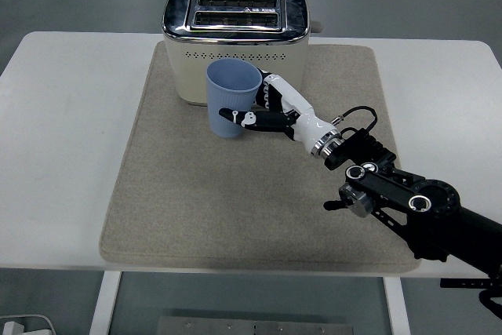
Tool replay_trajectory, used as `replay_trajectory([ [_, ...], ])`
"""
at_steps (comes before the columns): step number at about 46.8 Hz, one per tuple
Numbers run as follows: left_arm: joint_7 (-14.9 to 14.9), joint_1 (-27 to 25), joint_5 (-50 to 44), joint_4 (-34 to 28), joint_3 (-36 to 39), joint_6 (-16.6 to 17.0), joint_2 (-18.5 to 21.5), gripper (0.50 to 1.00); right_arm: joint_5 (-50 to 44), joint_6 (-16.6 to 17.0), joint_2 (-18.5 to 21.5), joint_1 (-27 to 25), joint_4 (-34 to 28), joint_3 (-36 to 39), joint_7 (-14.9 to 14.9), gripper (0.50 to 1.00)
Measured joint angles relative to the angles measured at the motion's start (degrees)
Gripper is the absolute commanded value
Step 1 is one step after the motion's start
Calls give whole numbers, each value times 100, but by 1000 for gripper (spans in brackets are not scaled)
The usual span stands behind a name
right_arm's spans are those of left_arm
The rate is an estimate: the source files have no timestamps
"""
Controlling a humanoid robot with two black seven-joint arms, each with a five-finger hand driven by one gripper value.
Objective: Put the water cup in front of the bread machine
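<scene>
A light blue water cup (230,98) stands upright on or just above the beige mat (188,209), directly in front of the cream and chrome bread machine (235,41). My right hand (263,111) is shut on the cup from its right side, with a thumb across the cup's lower front. The right arm (408,205) reaches in from the lower right. The left hand is out of view.
The mat covers the middle of the white table (63,131). The bread machine stands at the mat's far edge, its two slots facing up. Bare mat lies in front of the cup and to its left.
</scene>
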Motion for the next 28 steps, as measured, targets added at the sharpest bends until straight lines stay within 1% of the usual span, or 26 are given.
replay_trajectory([
  [10,0,0,0,0,0,0,0,1000,-232,8,264,7,-352,-6,23,500],
  [21,0,0,0,0,0,0,0,1000,-542,0,291,8,-486,-6,27,500],
  [28,0,0,0,0,0,0,0,1000,-555,-18,297,-10,-546,-9,40,500],
])
